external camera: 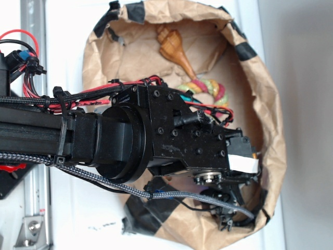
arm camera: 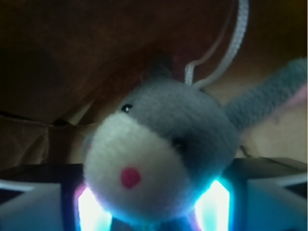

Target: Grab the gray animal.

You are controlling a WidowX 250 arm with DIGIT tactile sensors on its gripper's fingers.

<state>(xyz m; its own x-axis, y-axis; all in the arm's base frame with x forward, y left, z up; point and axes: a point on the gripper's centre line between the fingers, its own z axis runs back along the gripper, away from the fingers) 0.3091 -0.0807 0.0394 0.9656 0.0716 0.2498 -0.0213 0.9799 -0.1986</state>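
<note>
The gray animal [arm camera: 159, 159] fills the wrist view, its cream muzzle and pink nose dot facing the camera, wedged between the two lit fingers [arm camera: 91, 211] of the pincer [arm camera: 154, 216], which press against it on both sides; the pincer looks closed on the toy's head, partly open only by the width of the plush, so I judge the grab to be made or all but made. One long ear [arm camera: 269, 96] sticks out to the side and the white string loop [arm camera: 226, 48] trails up behind it, both free of the fingers. Beyond the toy lies brown paper. In the exterior view the arm [external camera: 156, 135] reaches down into the crumpled paper bag [external camera: 270, 104], hiding the animal; farther in the bag rest a coloured rope ring [external camera: 208, 88] and a wooden shell-shaped piece [external camera: 174, 47], well apart from the pincer and so out of the way.
</note>
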